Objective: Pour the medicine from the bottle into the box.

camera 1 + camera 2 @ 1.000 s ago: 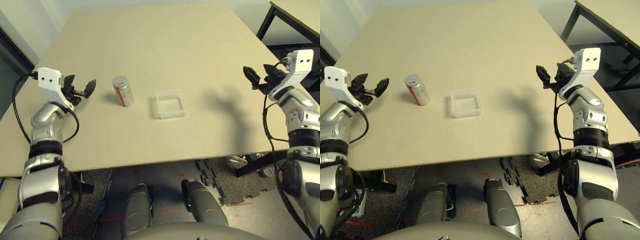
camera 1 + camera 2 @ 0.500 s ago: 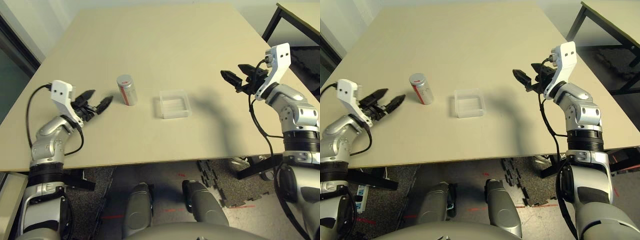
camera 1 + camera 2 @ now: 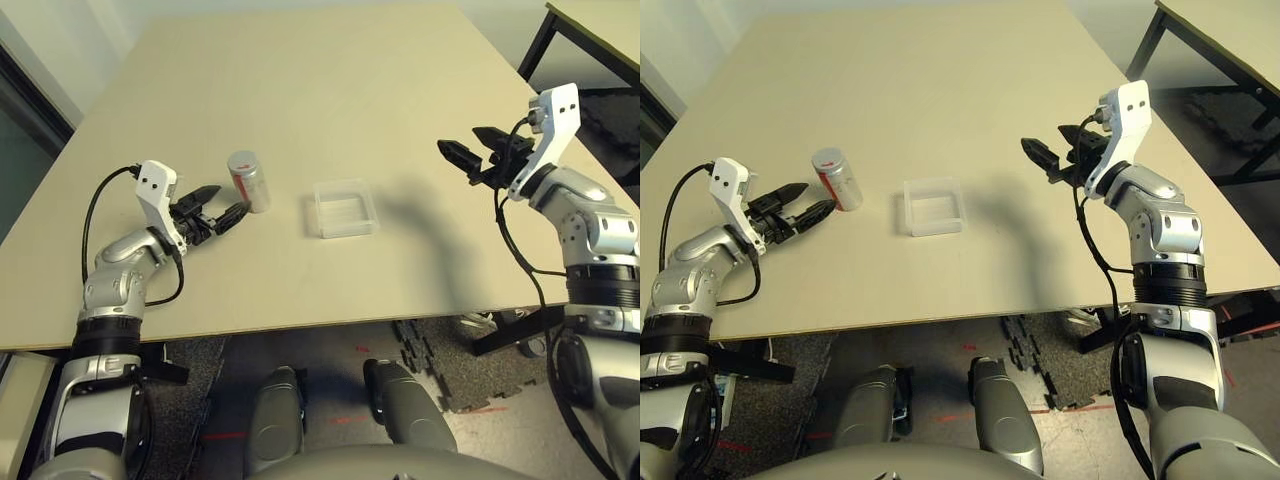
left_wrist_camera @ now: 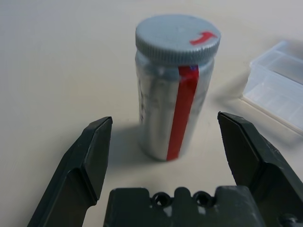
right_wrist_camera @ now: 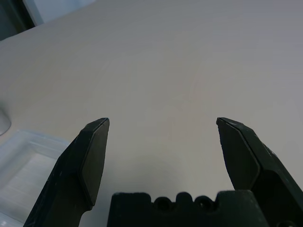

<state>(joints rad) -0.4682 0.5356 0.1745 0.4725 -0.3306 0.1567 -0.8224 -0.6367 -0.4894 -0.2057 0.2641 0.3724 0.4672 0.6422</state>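
Observation:
The bottle stands upright on the table, silver-grey with a red stripe down its side and a grey screw cap on top. My left gripper is open just to its left, fingertips close to its base but apart from it. The box, a clear shallow tray, lies to the bottle's right. My right gripper hangs open above the table, well to the right of the box. The medicine is hidden from view.
The beige table stretches wide beyond the objects. A second table with a black frame stands at the far right. Dark floor and foam mats lie beyond the near table edge.
My left gripper has slid right across the table until its tips nearly reach the bottle. The right gripper has stayed almost still after its earlier move inward.

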